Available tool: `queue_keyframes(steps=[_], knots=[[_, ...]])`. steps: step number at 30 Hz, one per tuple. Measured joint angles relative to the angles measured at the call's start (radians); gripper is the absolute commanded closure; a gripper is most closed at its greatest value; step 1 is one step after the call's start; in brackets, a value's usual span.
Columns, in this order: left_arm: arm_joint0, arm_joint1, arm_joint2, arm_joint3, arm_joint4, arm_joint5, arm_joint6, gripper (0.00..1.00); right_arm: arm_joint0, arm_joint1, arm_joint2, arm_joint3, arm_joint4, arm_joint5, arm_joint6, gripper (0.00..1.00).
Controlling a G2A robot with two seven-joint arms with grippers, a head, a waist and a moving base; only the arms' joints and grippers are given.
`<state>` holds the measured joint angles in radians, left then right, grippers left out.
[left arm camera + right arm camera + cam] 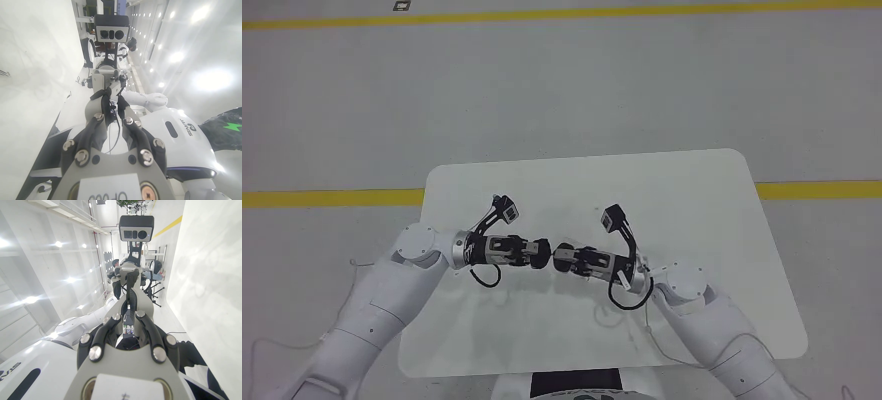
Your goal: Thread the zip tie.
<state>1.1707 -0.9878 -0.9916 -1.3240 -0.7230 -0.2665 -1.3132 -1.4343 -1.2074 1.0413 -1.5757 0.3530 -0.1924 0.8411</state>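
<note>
Left pincer [540, 252] and right pincer [567, 256] meet tip to tip above the table [692, 200], whether clamped I cannot tell, the zip tie likely between them but too small to see; line tail with head and feed slowly.

The zip tie [129, 286] looks like a thin black strip, pretty much straight, and it's up in the air over the table [692, 200] rather than lying on it. One end is pinched in the right gripper [563, 254], and the rest heads toward 9 o'clock, straight at the left gripper [544, 251]. So it runs along the 9-to-3 line, a bit to the 9 o'clock side of the table's middle. Can't tell if the tip is through the head.
</note>
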Motion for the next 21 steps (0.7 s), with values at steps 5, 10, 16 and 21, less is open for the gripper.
queue_keyframes(steps=[5,10,16,21], knots=[[-0.001,0.000,0.004,0.002,0.001,0.000,-0.001,0.93,0.002,0.000,-0.006,-0.001,0.002,-0.004,-0.003,1.00],[-0.003,0.001,0.006,0.004,0.004,0.001,0.001,0.95,0.004,0.001,-0.006,-0.002,0.008,-0.011,-0.007,1.00],[-0.004,0.001,0.008,0.006,0.004,0.001,0.002,0.95,0.002,0.004,-0.003,-0.005,0.011,-0.014,-0.009,1.00],[-0.005,0.001,0.010,0.007,0.004,0.002,0.003,0.95,0.001,0.006,-0.006,-0.008,0.009,-0.012,-0.008,1.00]])
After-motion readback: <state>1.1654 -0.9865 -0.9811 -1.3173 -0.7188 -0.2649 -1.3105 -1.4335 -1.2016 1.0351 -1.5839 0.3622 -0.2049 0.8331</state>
